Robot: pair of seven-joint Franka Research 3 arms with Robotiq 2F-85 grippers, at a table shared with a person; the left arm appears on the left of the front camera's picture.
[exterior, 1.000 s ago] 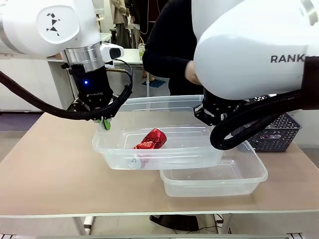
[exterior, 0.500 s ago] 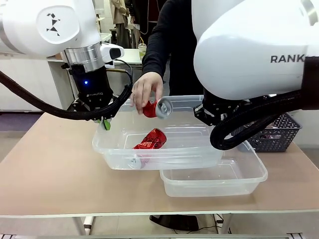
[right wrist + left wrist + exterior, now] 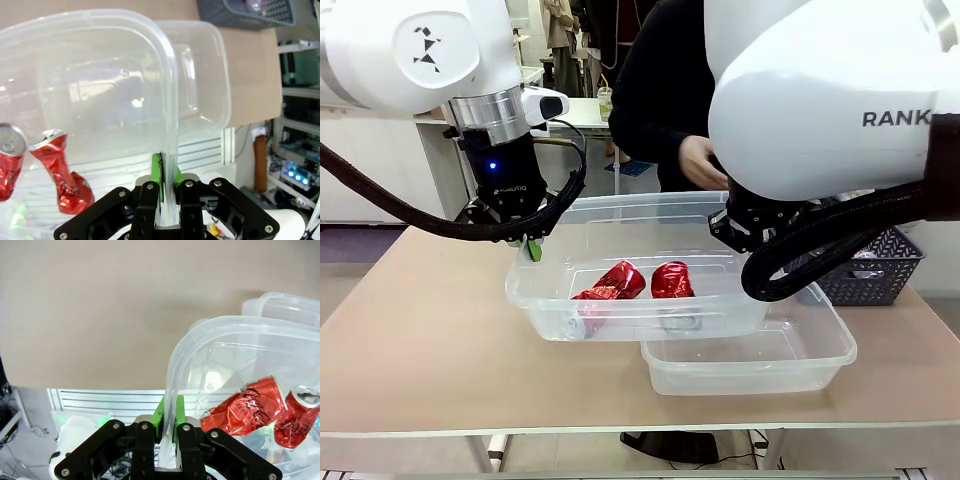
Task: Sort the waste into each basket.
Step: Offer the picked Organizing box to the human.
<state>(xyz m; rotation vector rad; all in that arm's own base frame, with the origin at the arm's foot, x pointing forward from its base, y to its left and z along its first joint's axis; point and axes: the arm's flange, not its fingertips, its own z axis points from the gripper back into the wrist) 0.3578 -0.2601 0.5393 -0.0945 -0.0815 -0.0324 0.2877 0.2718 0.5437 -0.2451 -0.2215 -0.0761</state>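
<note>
Left end effector (image 3: 169, 407), right end effector (image 3: 166, 166) — clamped on tub (image 3: 620, 205) rims; 2 cans (image 3: 670, 280) inside.

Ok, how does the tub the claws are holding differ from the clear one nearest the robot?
The held tub has two red cans in it; the near tub is empty. The left claw and right claw each pinch the held tub's rim; nothing grips the near tub. The held tub looks lifted off the table; the near tub rests on it. Both are clear rectangular plastic.
</note>
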